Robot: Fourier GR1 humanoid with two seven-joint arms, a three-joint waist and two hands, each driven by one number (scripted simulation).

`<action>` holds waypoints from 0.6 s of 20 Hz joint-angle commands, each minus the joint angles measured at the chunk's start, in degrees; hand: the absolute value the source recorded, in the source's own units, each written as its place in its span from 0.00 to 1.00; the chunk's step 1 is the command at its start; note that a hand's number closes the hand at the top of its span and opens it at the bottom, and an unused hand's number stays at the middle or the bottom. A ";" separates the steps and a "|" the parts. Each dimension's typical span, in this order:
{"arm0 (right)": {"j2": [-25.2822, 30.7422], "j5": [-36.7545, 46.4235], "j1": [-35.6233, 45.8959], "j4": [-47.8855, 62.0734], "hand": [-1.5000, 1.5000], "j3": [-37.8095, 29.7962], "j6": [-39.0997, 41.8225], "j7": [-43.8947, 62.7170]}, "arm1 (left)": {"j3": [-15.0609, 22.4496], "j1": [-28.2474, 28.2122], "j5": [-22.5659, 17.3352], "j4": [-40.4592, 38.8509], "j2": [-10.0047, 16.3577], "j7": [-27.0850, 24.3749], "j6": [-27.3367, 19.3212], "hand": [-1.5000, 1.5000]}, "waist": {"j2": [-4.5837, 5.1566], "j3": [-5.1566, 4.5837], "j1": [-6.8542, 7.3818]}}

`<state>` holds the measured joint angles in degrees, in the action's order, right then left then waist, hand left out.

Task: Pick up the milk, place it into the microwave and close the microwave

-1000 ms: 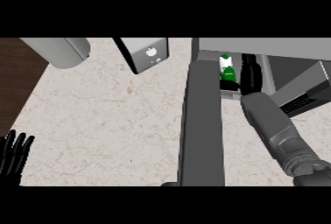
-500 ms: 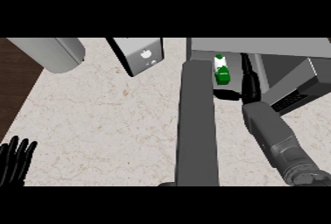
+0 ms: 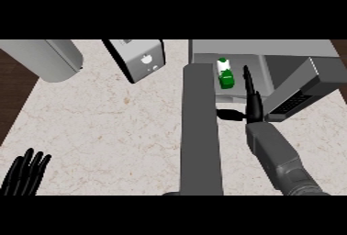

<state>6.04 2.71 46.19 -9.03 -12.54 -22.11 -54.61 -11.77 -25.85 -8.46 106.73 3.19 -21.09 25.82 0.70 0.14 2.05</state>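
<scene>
Milk [image 3: 226, 75]: standing upright inside the microwave [image 3: 271, 48], just right of centre in the head view, touching neither hand.
Right hand [image 3: 252, 98]: fingers straight and holding nothing, drawing back toward the near side; now sitting just near-right of the milk, farther from it than a second ago.
Microwave door [image 3: 201, 133]: hanging wide open, stretching from the cavity toward the near edge.
Left hand [image 3: 27, 172]: resting open at the near left corner of the counter [image 3: 102, 119], fingers up.
Meaning: placing looking finished; swinging the door shut likely remaining.
</scene>
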 commanded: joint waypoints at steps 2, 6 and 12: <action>-1.99 -0.53 -4.96 -1.75 0.00 0.77 10.32 -3.80 | 4.36 -3.39 0.60 1.81 -1.25 -0.72 3.59 0.00 | -0.74 -0.10 -1.48; -2.94 -1.59 -8.60 -4.74 0.00 1.19 16.70 -4.72 | 5.87 -5.74 0.51 2.76 -1.18 -1.29 5.84 0.00 | -0.99 -0.14 -2.00; -4.61 -1.24 -19.27 -11.98 0.00 4.38 22.02 -8.36 | 8.06 1.45 4.73 -2.67 -0.42 -1.68 5.90 0.00 | -1.18 -0.23 -3.42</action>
<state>2.54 1.46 32.92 -17.12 -9.82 -4.98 -59.11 -4.53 -27.53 -5.44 107.44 2.23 -22.04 31.04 -0.30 -0.02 -0.50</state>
